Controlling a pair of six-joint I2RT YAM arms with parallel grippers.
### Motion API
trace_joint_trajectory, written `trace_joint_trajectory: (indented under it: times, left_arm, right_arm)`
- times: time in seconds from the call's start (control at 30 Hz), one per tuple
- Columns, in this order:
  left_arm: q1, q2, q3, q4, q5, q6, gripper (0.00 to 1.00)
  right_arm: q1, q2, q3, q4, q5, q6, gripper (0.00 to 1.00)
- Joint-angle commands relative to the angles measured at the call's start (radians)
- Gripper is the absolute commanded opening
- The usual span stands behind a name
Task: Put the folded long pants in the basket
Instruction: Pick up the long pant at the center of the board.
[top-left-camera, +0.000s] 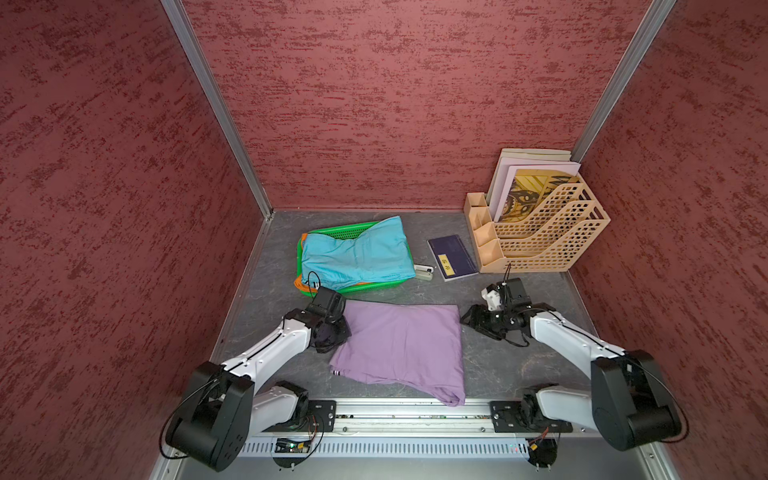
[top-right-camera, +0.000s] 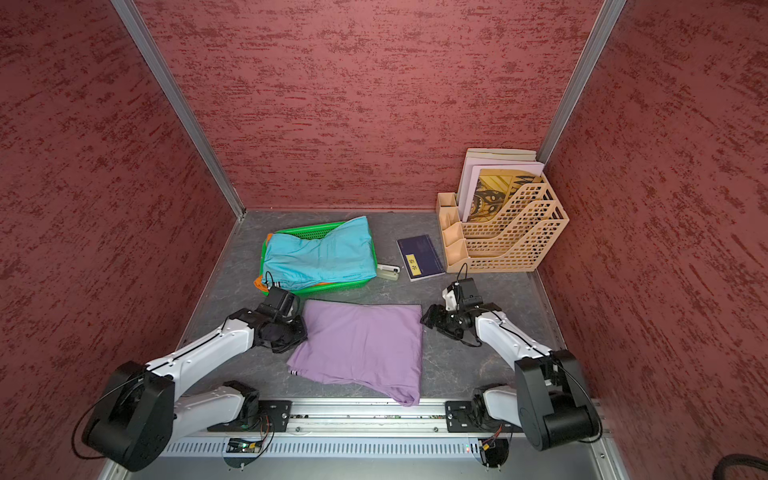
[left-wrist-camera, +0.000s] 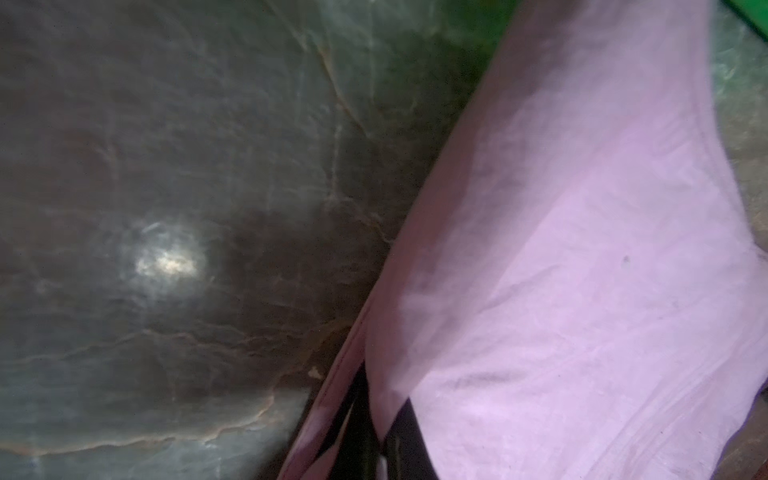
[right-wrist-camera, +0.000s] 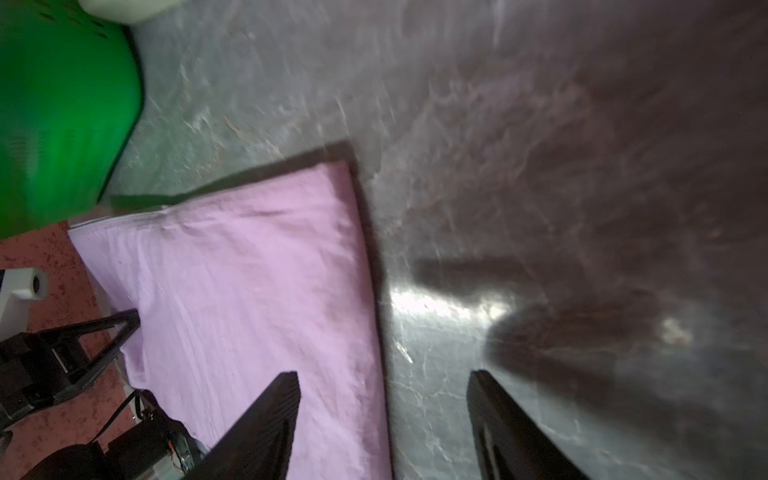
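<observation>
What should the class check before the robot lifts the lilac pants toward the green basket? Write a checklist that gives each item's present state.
1. The left gripper is shut on the lilac pants at one edge: ok.
2. The right gripper grips the opposite edge: not ok; it is open and straddles that edge.
3. The way to the basket is free: ok; nothing lies between.
4. Room in the basket: cannot tell; the teal pants cover the orange pants and overhang the rim.
5. The stapler is clear of the basket: cannot tell; it lies close beside it.
</observation>
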Motion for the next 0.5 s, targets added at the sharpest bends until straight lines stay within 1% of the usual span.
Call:
trace_joint_trajectory:
  times: [0.0,0.1,0.17,0.23,0.27,0.33,0.4,0.43,0.47]
  left_arm:
    - [0.003,0.002,-0.028,-0.003,0.014,0.02,0.0]
    - [0.003,0.001,-0.034,0.001,0.023,0.019,0.0]
    - [0.002,0.003,-0.034,0.004,0.027,0.019,0.0]
    - [0.003,0.004,-0.029,0.002,0.024,0.021,0.0]
    - [0.003,0.005,-0.029,0.002,0.024,0.022,0.0]
    - [0.002,0.003,-0.026,0.002,0.028,0.023,0.0]
    - [0.003,-0.002,-0.027,0.009,0.037,0.023,0.0]
    - [0.002,-0.005,-0.029,0.013,0.046,0.023,0.06]
    - [0.002,-0.009,-0.029,0.022,0.06,0.027,0.25]
  right_arm:
    - [0.02,0.035,-0.056,0.135,-0.135,0.051,0.68]
    - [0.032,0.069,-0.092,0.208,-0.184,0.083,0.67]
    - [0.048,0.098,-0.095,0.225,-0.19,0.094,0.64]
    - [0.058,0.131,-0.083,0.213,-0.186,0.088,0.57]
    - [0.059,0.142,-0.079,0.212,-0.185,0.088,0.52]
    - [0.06,0.143,-0.054,0.188,-0.141,0.089,0.3]
    - [0.058,0.121,-0.005,0.12,-0.057,0.064,0.14]
    - [0.058,0.112,0.028,0.069,-0.004,0.042,0.08]
    - [0.058,0.105,0.077,-0.001,0.081,0.007,0.01]
